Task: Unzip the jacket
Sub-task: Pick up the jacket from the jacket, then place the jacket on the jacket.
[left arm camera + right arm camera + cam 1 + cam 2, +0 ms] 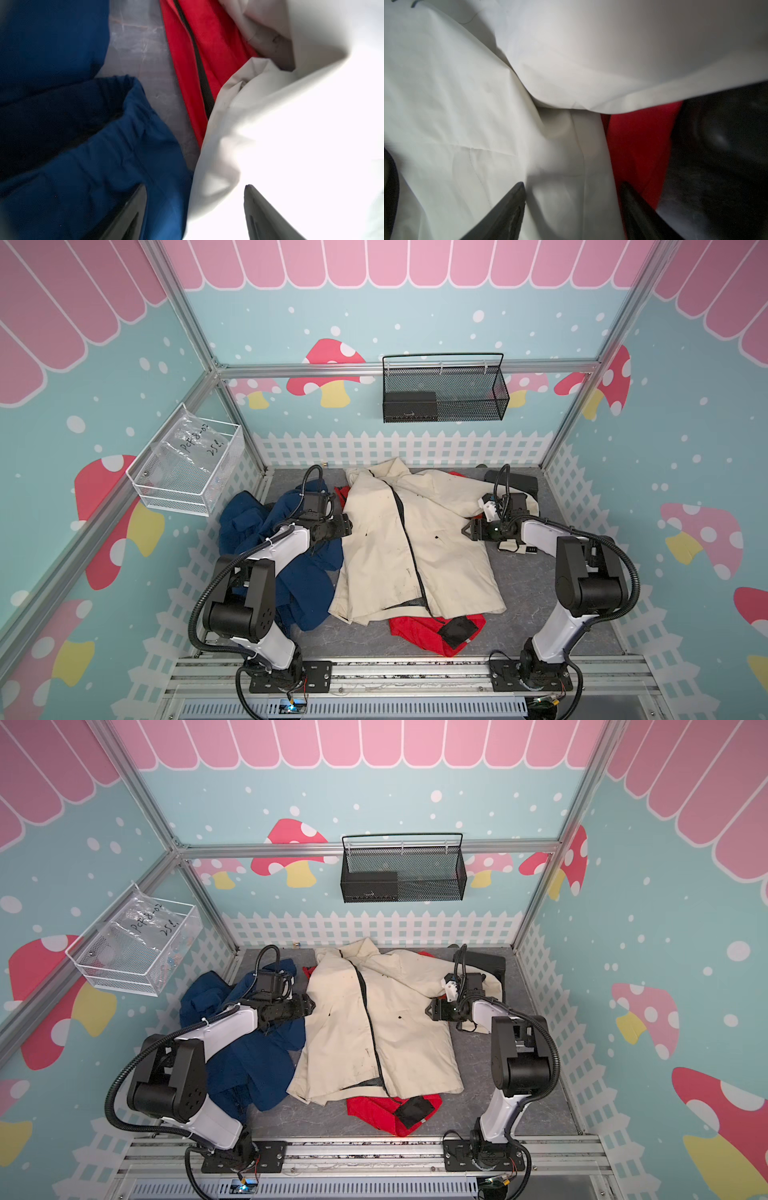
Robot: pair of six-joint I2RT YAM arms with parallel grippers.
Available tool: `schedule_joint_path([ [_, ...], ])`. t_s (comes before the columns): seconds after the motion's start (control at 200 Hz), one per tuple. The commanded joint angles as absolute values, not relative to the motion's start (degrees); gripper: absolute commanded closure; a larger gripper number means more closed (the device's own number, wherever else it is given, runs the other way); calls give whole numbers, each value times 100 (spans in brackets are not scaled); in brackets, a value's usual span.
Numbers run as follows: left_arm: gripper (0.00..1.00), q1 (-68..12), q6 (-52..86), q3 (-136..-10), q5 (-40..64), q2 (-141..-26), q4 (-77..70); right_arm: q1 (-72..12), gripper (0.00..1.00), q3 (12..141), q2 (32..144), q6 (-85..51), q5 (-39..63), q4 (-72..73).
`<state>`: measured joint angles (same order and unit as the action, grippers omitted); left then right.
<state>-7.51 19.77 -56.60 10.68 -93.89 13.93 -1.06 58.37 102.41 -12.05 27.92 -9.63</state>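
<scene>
- In both top views the cream jacket point(374, 556) point(415, 1044) lies spread out flat in the middle of the grey table point(523, 605), collar toward the upper edge and hem toward the lower edge.
- Its dark zipper point(409, 547) runs as one curved line from the collar down to the hem. Near the hem the two front panels part slightly.
- A blue garment point(299, 585) is heaped at the left of the jacket. A red garment point(419, 628) lies under it and shows below the hem and beside the collar.
- In both top views the left gripper point(348, 526) point(311, 1006) sits at the jacket's left edge. The right gripper point(464, 529) point(429, 1009) sits over the right side of the jacket, below the sleeve.
- In the left wrist view the left gripper point(195, 187) is released, with its two dark fingers point(133, 212) standing well apart at the bottom of the frame. The jacket's folded edge point(291, 145) and the blue garment point(104, 166) meet in the gap, and nothing is pinched.
- Red cloth point(187, 62) and bare table point(135, 52) fill the upper centre of that view.
- In the right wrist view the right gripper point(572, 184) is also released, fingers point(508, 207) apart at the bottom of the frame. Loose jacket fabric point(467, 104) lies between and beyond them.
- Red cloth point(639, 145) shows at centre right. Something black and blurred fills the right edge.
</scene>
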Motion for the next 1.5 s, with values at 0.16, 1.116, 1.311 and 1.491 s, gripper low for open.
schedule_joint_path([
  [0.16, 38, -703, 2026, -5582, 1611, -9785, 726, -70, 37, 5758, 10318, -1222, 3045, -545],
  [1.116, 100, -296, 2368, -9732, 1394, -7795, 4466, -3584, 100, 9797, 9485, -1666, 2870, -676],
  [1.311, 100, 334, 2083, -10601, 798, -7778, 5313, -4803, 100, 11733, 10915, -1623, 2698, -262],
  [1.491, 100, 898, 1864, -10457, 665, -7978, 5399, -5191, 100, 13017, 12475, -1839, 2503, -122],
])
